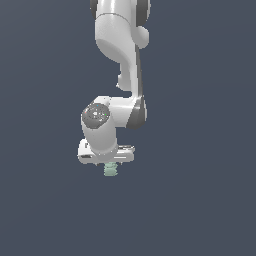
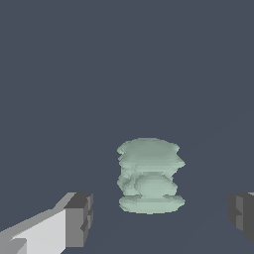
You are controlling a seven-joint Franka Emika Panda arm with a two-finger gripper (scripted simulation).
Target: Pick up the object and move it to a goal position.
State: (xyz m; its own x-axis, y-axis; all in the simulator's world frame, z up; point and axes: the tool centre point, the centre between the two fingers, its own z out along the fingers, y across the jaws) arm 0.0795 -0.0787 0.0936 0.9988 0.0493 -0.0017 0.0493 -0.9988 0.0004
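The object (image 2: pixel 150 176) is a small pale mint-green lump with ridged, stacked-looking sides. In the wrist view it lies between my two dark fingertips (image 2: pixel 82 218), apart from both. My gripper (image 2: pixel 161 218) is open, with wide gaps on each side of the object. In the exterior view the object (image 1: pixel 110 170) peeks out just below the white gripper body (image 1: pixel 106 153), which hides nearly all of my fingers but not most of the object.
A plain dark blue-grey surface (image 1: pixel 200 200) fills both views. The white arm (image 1: pixel 122 60) rises from the gripper toward the upper edge of the exterior view.
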